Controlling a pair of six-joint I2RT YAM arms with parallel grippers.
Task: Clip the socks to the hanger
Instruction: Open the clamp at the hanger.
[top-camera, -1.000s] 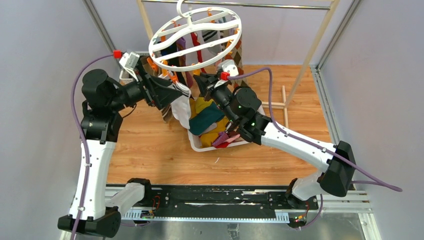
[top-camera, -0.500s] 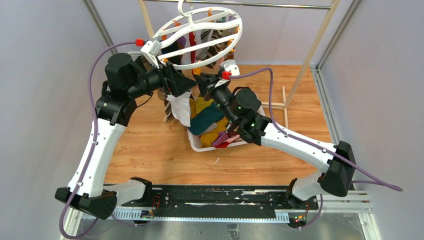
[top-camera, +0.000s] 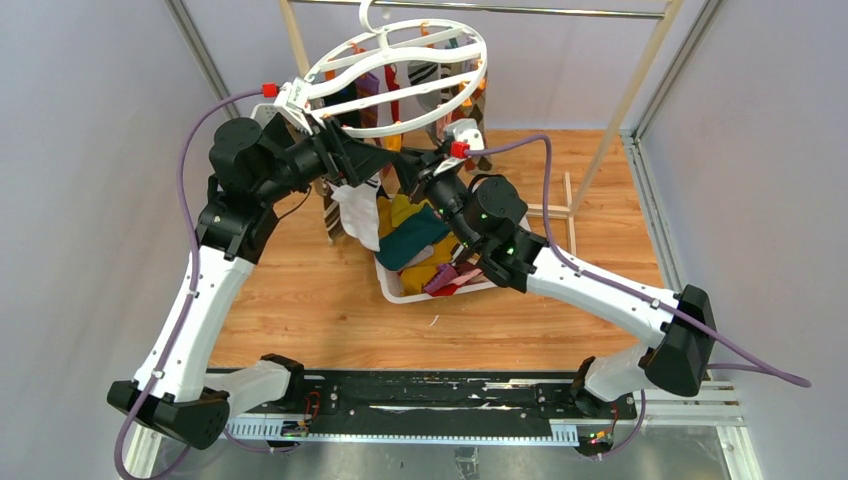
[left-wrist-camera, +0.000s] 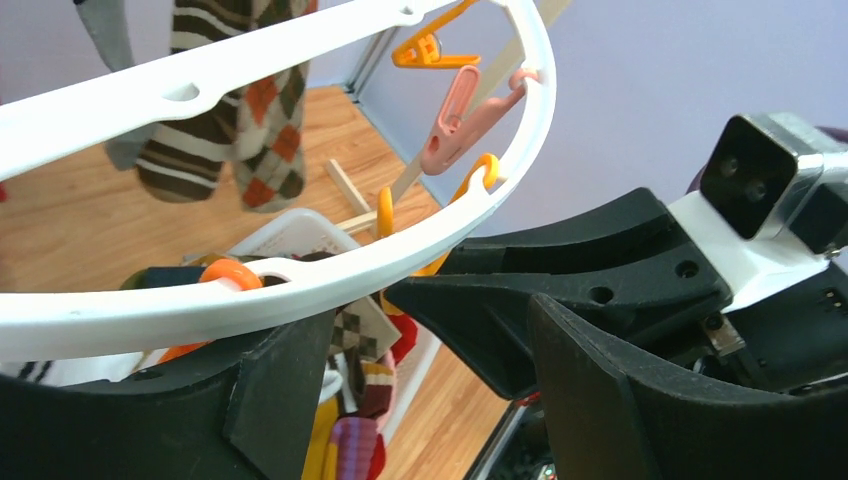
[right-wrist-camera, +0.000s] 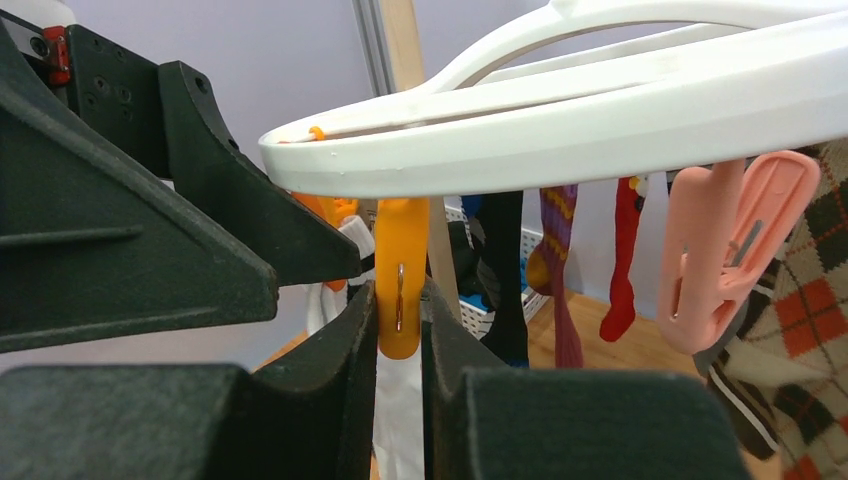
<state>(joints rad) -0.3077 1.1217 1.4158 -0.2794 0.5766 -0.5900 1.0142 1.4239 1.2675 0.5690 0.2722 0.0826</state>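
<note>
The white round hanger (top-camera: 400, 70) hangs from the rail, with several socks clipped under its far side. My right gripper (top-camera: 405, 170) is shut on an orange clip (right-wrist-camera: 400, 270) that hangs from the hanger's near rim (right-wrist-camera: 600, 130). A white sock (right-wrist-camera: 400, 420) hangs left of that clip, from another one; it also shows in the top view (top-camera: 355, 205). My left gripper (top-camera: 375, 160) is open, its jaws wide apart just under the rim (left-wrist-camera: 300, 280), right beside the right gripper's fingers (left-wrist-camera: 560, 260). The right gripper's fingertips show between the left jaws. More socks fill the white basket (top-camera: 410, 298).
An empty pink clip (right-wrist-camera: 715, 250) hangs on the rim right of the orange one. Brown argyle and striped socks (left-wrist-camera: 265, 130) hang further along. The wooden-poled rack (top-camera: 620, 100) stands behind, on the wood floor. Grey walls close in on both sides.
My left arm has swung right, bringing its gripper to the near rim beside the right gripper. The ring shifted slightly. The right arm barely moved.
</note>
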